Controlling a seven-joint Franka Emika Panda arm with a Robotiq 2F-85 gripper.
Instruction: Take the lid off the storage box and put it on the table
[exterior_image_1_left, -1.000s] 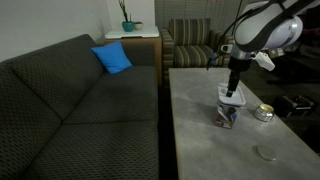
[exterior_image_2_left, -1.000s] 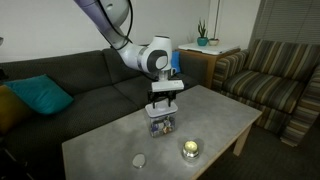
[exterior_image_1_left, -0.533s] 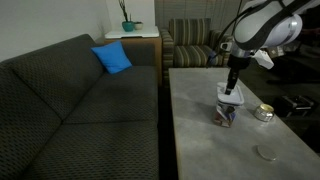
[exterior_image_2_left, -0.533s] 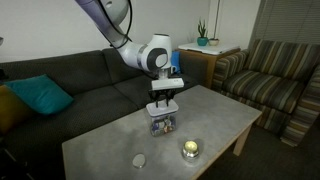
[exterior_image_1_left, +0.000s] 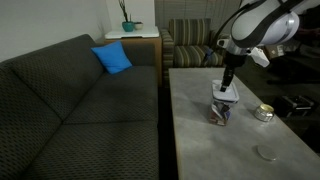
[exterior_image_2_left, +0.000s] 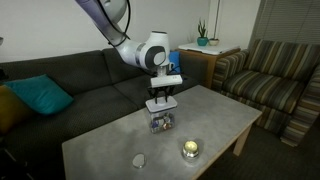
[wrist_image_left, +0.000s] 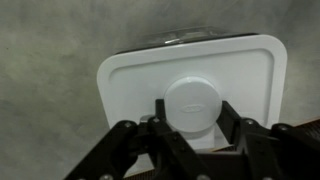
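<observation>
- Table (exterior_image_1_left: 200, 150): long and low, with a light grey mottled stone-like top, in a living room. It is seen in both exterior views.
- A small clear storage box (exterior_image_1_left: 221, 113) with colourful things inside stands upright near the middle of the table.
- A flat white lid (wrist_image_left: 190, 75), a rounded rectangle with a raised round centre, is level at the top of the storage box. From the exterior views I cannot tell whether it rests on the rim or sits just above it.
- In the wrist view a sliver of clear plastic shows past the lid's far edge.
- The gripper (wrist_image_left: 195, 112) points straight down over the box. Its two black fingers (wrist_image_left: 232, 120) are closed in on the lid's raised centre from both sides, holding it.
- A small round shiny tin (exterior_image_1_left: 264, 113) sits on the table near the box. A flat silver-grey disc (exterior_image_1_left: 266, 153) lies apart, toward the table's end.
- A dark grey sofa (exterior_image_1_left: 70, 110) runs along one long side of the table, with a blue cushion (exterior_image_1_left: 113, 58) on it.
- A wooden side table (exterior_image_1_left: 135, 40) with a potted plant (exterior_image_1_left: 126, 16) stands in the corner between the sofa and a striped armchair (exterior_image_2_left: 275, 75).
</observation>
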